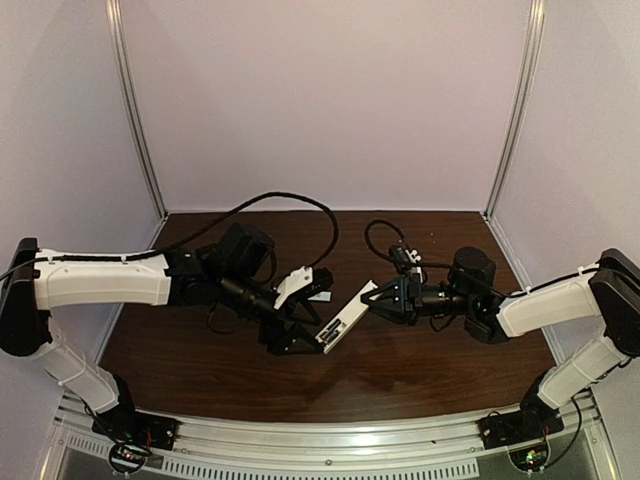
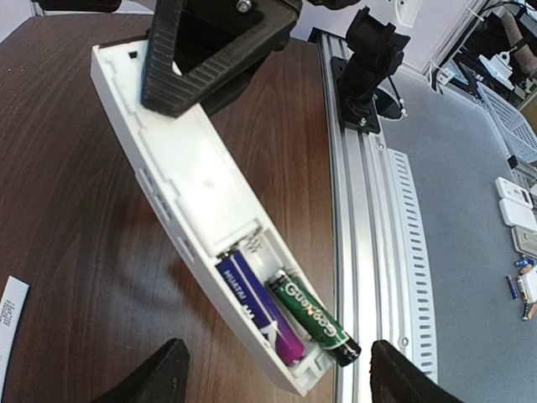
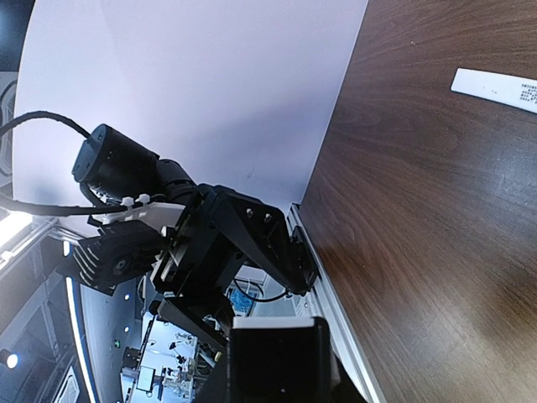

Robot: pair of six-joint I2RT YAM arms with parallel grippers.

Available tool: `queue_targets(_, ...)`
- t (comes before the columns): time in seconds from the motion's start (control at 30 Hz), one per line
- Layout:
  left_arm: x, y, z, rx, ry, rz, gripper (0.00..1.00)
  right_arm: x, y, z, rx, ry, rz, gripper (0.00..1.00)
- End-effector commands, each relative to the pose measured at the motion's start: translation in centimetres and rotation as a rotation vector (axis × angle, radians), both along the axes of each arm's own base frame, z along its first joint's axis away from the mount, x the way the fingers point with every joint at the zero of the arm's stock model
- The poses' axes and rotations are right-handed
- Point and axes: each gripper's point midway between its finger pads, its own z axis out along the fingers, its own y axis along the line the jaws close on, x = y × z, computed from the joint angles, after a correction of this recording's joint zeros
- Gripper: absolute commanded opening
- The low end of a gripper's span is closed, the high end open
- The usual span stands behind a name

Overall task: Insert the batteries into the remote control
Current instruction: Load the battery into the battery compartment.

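Observation:
The remote control (image 1: 342, 320) is a white bar held tilted above the table, back side up, with its battery bay open. My right gripper (image 1: 374, 298) is shut on its far end; its black finger (image 2: 210, 59) clamps the bar. In the left wrist view the remote control (image 2: 193, 176) holds a bluish-purple battery (image 2: 256, 306) lying in its slot. A green battery (image 2: 317, 317) sits beside it, tilted, with its near end poking over the remote's end wall. My left gripper (image 2: 281, 374) is open, its fingers on either side of the remote's near end without touching it. It also shows in the top view (image 1: 300, 338).
A thin flat white strip (image 3: 495, 88) lies on the brown table; its end shows in the left wrist view (image 2: 10, 311). The metal rail (image 2: 369, 218) runs along the table's near edge. Loose batteries and white remotes (image 2: 520, 252) lie on the floor beyond.

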Motion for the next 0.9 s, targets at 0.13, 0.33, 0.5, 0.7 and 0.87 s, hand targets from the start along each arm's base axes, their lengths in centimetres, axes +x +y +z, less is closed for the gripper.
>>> queue_targets(0.13,0.5,-1.2,1.2,-0.048,-0.001,-0.014,0.72,-0.5,0.5,2.1,0.043,-0.068,0.03,0.0)
queue_targets(0.33,0.7,-1.4,1.1,-0.044,0.009,-0.009,0.68,-0.6,0.7,2.1,0.043,-0.072,0.037,0.0)
queue_targets(0.5,0.8,-1.5,0.9,-0.037,0.016,-0.007,0.64,-0.8,0.8,2.3,0.047,-0.076,0.041,0.0)
queue_targets(0.7,0.8,-1.8,0.5,-0.031,0.032,-0.014,0.59,-0.8,0.9,2.4,0.049,-0.079,0.037,0.0)
queue_targets(0.87,0.6,-2.0,0.2,-0.033,0.055,-0.024,0.57,-0.9,1.1,2.5,0.05,-0.083,0.043,0.0)
